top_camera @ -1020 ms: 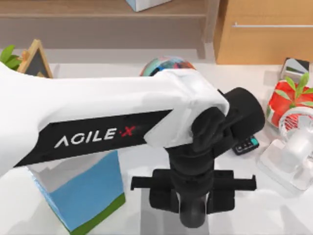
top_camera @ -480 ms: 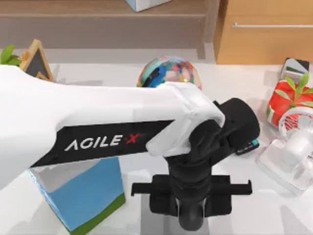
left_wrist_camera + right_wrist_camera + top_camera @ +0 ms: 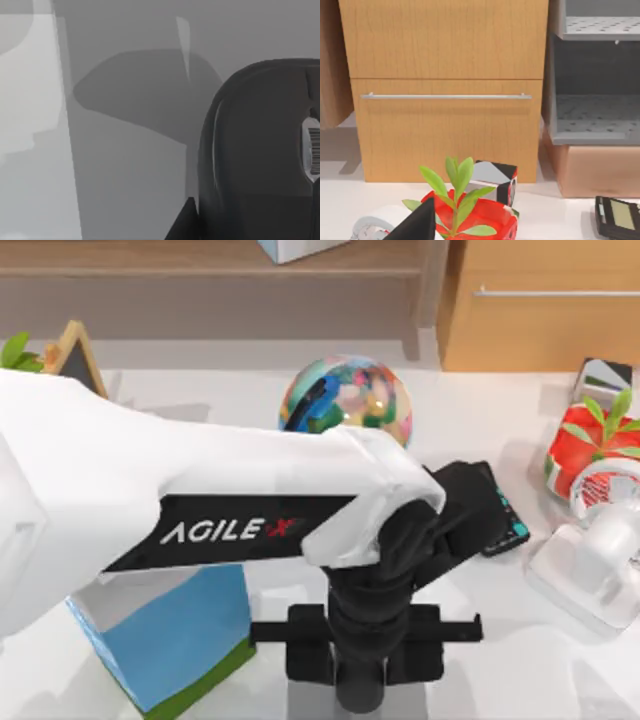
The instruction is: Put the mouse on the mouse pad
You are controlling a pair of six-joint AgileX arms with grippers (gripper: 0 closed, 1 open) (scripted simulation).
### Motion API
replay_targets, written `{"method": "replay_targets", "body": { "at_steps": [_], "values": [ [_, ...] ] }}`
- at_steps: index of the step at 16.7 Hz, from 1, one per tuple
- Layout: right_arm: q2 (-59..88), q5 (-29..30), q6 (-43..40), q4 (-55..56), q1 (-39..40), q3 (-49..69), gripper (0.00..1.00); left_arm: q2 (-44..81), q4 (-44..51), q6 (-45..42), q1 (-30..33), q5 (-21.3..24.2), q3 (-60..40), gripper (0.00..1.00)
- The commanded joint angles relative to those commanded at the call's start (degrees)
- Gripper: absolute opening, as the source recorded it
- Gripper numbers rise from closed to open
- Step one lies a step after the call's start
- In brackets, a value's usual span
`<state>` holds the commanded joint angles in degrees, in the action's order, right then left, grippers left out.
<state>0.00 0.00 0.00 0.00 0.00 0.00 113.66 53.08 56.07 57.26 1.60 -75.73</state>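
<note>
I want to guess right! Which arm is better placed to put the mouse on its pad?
Left, probably. Its pincer hangs over the mouse pad, with the mouse close at its wrist camera. The right arm faces the red plant pot.

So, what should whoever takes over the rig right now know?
Left gripper: reached out low in the top view's middle, above the pad. It appears shut on the mouse.
Mouse: looks lifted. Its shadow falls on the pad apart from it.
Right arm: parked at the right, its camera facing the cabinet.
Done: mouse picked up and brought over the pad.
Left: lower it, release it on the pad, pull the left arm back.
</note>
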Motion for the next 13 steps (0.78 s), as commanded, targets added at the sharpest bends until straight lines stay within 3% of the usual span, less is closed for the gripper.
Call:
{"method": "replay_targets", "body": {
  "at_steps": [1,13],
  "values": [
    [0.0,0.0,0.0,0.0,0.0,0.0,1.0,0.0,0.0,0.0,0.0,0.0,0.0,0.0],
    [0.0,0.0,0.0,0.0,0.0,0.0,1.0,0.0,0.0,0.0,0.0,0.0,0.0,0.9]
  ]
}}
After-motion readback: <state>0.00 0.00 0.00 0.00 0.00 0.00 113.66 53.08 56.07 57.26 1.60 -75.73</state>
